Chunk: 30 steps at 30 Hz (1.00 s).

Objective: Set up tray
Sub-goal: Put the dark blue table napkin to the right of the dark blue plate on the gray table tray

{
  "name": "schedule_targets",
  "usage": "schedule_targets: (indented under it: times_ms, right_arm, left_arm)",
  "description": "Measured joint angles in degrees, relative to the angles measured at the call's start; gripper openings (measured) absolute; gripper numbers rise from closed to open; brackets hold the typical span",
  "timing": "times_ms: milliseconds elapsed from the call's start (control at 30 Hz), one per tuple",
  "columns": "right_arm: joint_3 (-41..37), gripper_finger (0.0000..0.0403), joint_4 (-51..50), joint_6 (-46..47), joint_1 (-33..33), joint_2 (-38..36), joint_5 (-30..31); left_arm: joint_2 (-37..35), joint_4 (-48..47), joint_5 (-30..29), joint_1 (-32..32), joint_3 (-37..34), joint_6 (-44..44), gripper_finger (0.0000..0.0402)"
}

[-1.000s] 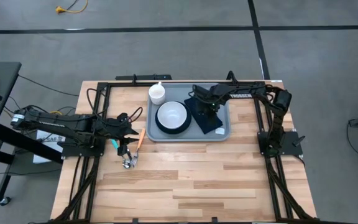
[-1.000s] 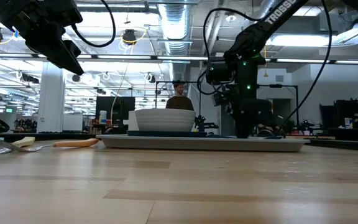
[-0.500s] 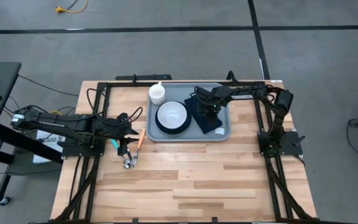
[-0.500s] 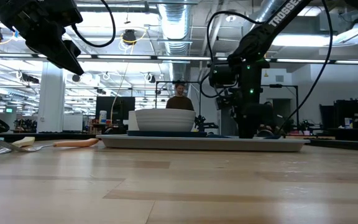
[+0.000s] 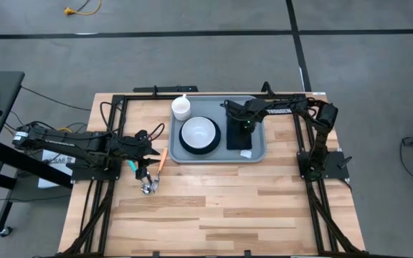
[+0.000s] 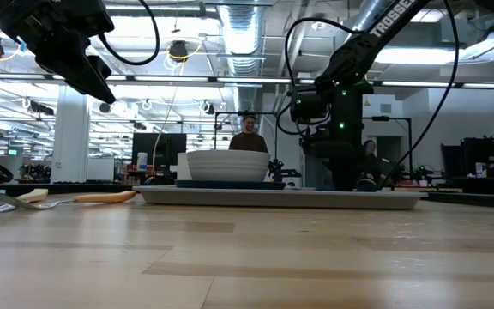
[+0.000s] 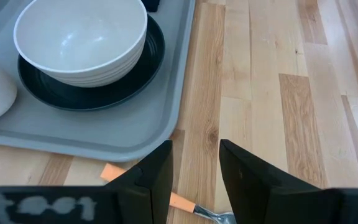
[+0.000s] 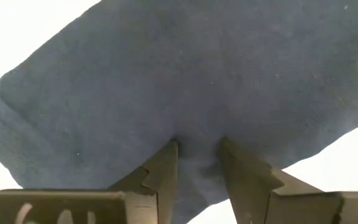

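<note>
- The tray (image 5: 258, 153) sits at the far centre of the table (image 5: 214, 215), its long side running left to right; in the low view only its near rim shows as a thin pale strip.
- On its left half a white bowl (image 5: 198, 132) rests in a dark plate (image 5: 183, 147). A white cup (image 5: 181, 107) stands at the far left corner of the tray (in the left wrist view it is cut off at the frame edge).
- On the right half lies a dark napkin (image 5: 238, 139), partly covered from above by the right arm.
- Right gripper (image 8: 197, 146): lowered onto the napkin, fingertips pressed into the cloth with a narrow gap between them. The fabric appears bunched between the tips, so it is probably pinching the napkin; the contact point itself is hard to make out.
- Left gripper (image 7: 196, 163): hangs above bare table just left of the tray's near left corner, fingers parted, nothing between them.
- Cutlery lies below it: an orange-handled utensil (image 5: 161, 159), mostly hidden behind the fingers in the wrist view, and metal ends (image 5: 148, 188) too small to identify.
- A person (image 6: 248, 136) shows in the room beyond, half hidden behind the bowl.
</note>
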Motion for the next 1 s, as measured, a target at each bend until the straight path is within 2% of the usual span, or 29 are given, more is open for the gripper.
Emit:
schedule_targets:
  times_ms: [133,400,733,1000]
  right_arm:
    - [-0.02,0.0116,-1.94,3.17,0.43,0.02,-1.35]
    - [-0.11,0.0116,-2.28,-7.4,1.97,0.07,0.12]
    - [1.06,0.0116,-2.69,-6.95,2.21,0.23,1.0]
    - [6.59,0.0154,-3.46,-6.98,2.29,-0.07,0.8]
  left_arm:
    - [0.0,0.43,0.0,-0.01,0.0,0.0,0.0118]
    - [0.0,0.5,0.0,-0.02,0.0,-0.44,0.0118]
    - [0.0,0.44,0.0,-0.02,0.0,-0.55,0.0118]
    - [0.0,0.42,0.02,-0.02,0.0,-1.36,0.0118]
